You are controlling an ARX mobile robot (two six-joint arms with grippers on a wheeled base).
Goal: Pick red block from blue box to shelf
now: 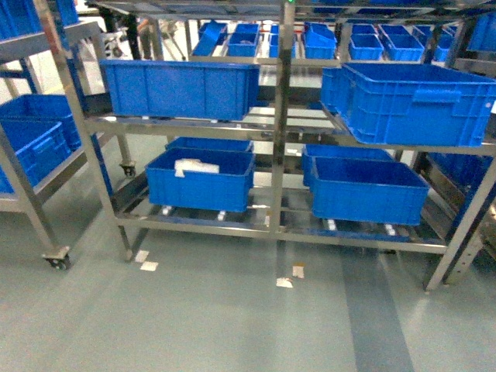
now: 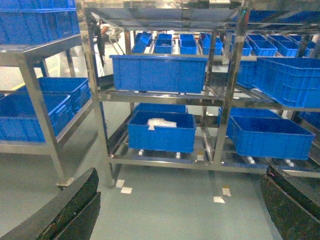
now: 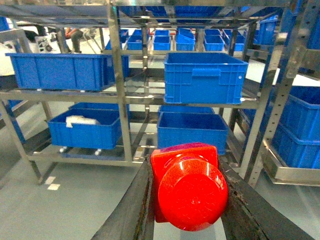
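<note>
The red block fills the lower middle of the right wrist view, clamped between the two dark fingers of the right gripper — one finger presses each side of it. It is glossy plastic, bright red, with a blocky body and one big round stud facing the camera, its face catching a soft sheen. Behind it stands the shelf, a shiny steel rack with perforated uprights and open rail tiers carrying bright blue crates on the middle and bottom levels. In the lower left of that frame one bottom crate holds something white. The left gripper shows only as two dark fingers at the bottom corners of the left wrist view, spread wide apart with nothing between them but grey floor. The head view shows the same rack and crates from the front — neither gripper appears there.
</note>
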